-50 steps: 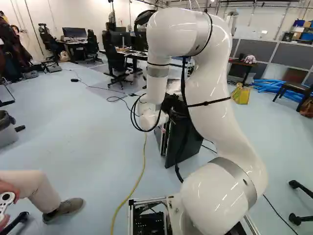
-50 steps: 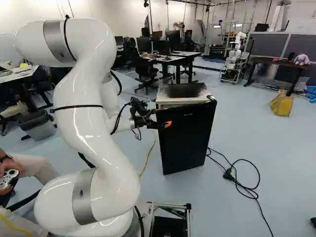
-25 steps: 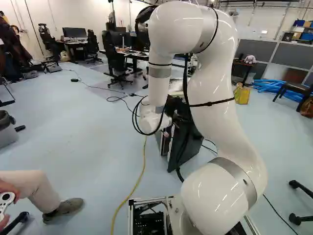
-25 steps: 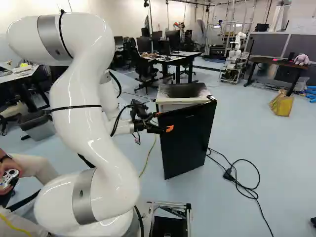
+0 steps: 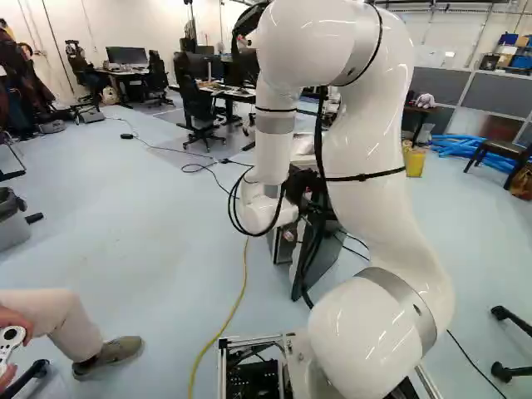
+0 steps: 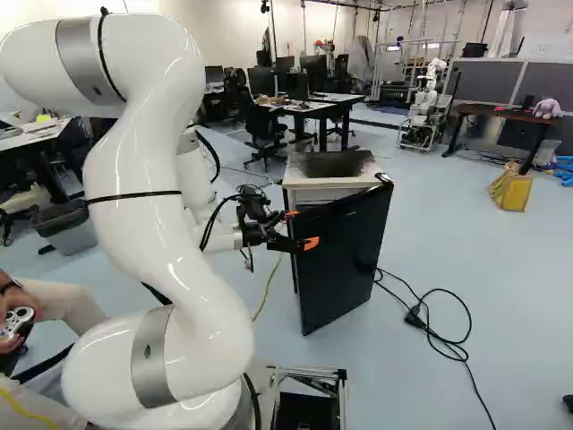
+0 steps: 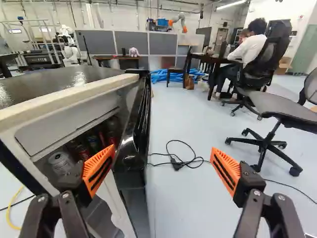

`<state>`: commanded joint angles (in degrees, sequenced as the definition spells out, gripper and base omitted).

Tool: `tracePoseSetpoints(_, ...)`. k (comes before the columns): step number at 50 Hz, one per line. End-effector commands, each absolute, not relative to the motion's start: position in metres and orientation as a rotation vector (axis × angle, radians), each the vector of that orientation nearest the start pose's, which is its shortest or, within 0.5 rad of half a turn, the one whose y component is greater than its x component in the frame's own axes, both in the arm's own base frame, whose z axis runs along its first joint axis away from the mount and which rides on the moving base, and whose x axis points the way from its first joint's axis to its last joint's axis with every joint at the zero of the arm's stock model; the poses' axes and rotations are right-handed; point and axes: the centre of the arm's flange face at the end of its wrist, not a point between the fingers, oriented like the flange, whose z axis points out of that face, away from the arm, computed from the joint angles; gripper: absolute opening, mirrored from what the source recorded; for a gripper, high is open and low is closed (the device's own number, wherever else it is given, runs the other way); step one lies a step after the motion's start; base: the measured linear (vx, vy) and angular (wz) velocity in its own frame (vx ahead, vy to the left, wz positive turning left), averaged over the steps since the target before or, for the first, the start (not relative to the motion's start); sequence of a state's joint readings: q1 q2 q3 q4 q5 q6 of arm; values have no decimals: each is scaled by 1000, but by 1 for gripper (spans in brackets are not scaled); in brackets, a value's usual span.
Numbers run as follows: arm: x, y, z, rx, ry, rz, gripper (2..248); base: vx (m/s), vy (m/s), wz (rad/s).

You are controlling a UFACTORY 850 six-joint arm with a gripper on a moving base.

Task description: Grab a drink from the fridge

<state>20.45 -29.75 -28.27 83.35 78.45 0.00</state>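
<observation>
The claw (image 6: pixel 301 228) is spread wide, with nothing gripped; the open fridge door (image 7: pixel 132 158) is framed between its fingers, cans (image 7: pixel 60 161) being visible beyond the nearer one.

No text, number or sign can be read. The pale can (image 7: pixel 60 162) inside the fridge (image 7: pixel 74 95) bears markings too small to make out, and a tiny mark on the black door (image 6: pixel 345 260) is equally illegible.
</observation>
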Motion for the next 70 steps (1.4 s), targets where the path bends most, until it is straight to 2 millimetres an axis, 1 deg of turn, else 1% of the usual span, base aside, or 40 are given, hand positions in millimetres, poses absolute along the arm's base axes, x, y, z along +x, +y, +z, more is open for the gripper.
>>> tracePoseSetpoints(16, 331, 26, 255, 1701, -1053, 1337, 247, 0, 0, 0)
tracePoseSetpoints(41, 304, 2, 255, 1614, -1107, 1235, 247, 0, 0, 0)
tracePoseSetpoints(70, 281, -29, 255, 1476, -1196, 1105, 247, 0, 0, 0)
